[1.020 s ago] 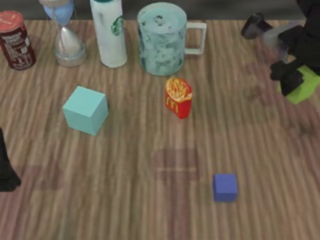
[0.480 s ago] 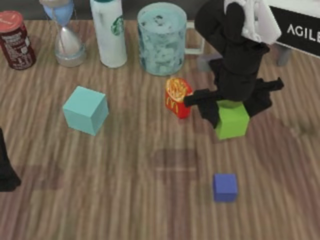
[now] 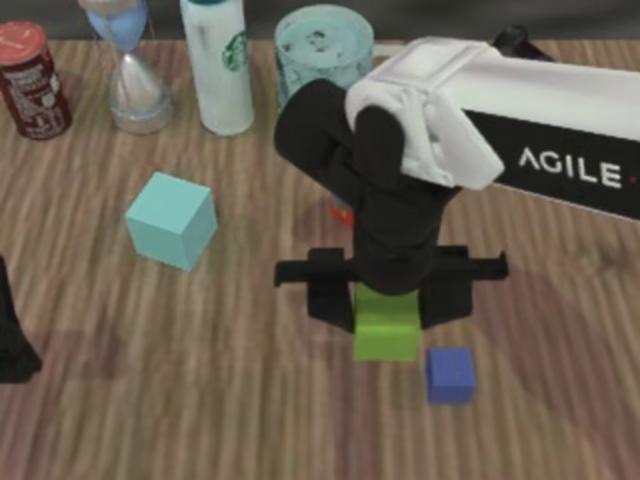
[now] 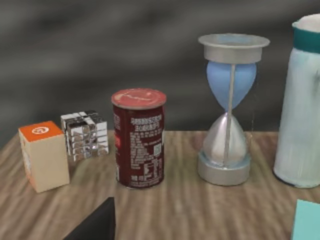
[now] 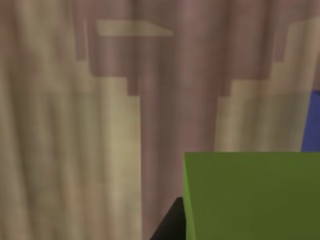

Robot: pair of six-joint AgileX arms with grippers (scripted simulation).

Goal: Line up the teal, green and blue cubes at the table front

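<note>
My right gripper (image 3: pixel 387 305) is shut on the lime green cube (image 3: pixel 385 330) near the table's front middle, its fingers gripping the cube's left and right sides. I cannot tell whether the cube touches the table (image 3: pixel 230 400). The small dark blue cube (image 3: pixel 450 374) lies just to its right and slightly nearer the front. The large pale teal cube (image 3: pixel 171 220) rests at the left, a corner (image 4: pixel 306 222) showing in the left wrist view. The right wrist view shows the green cube (image 5: pixel 250 195) in its lower right corner, with a blue sliver (image 5: pixel 313 120) beyond. My left gripper (image 3: pixel 12 345) is parked open at the left edge.
Along the back stand a red can (image 3: pixel 32 80), an hourglass (image 3: pixel 135 70), a white bottle (image 3: pixel 218 65) and a teal speckled mug (image 3: pixel 315 45). A red fries box (image 3: pixel 341 211) is nearly hidden under my right arm. The left wrist view adds an orange-topped block (image 4: pixel 44 155) and a silver puzzle cube (image 4: pixel 84 134).
My right arm swung in from the back right with the green cube, moving left and toward the front until the cube came next to the blue one. The left arm stayed still.
</note>
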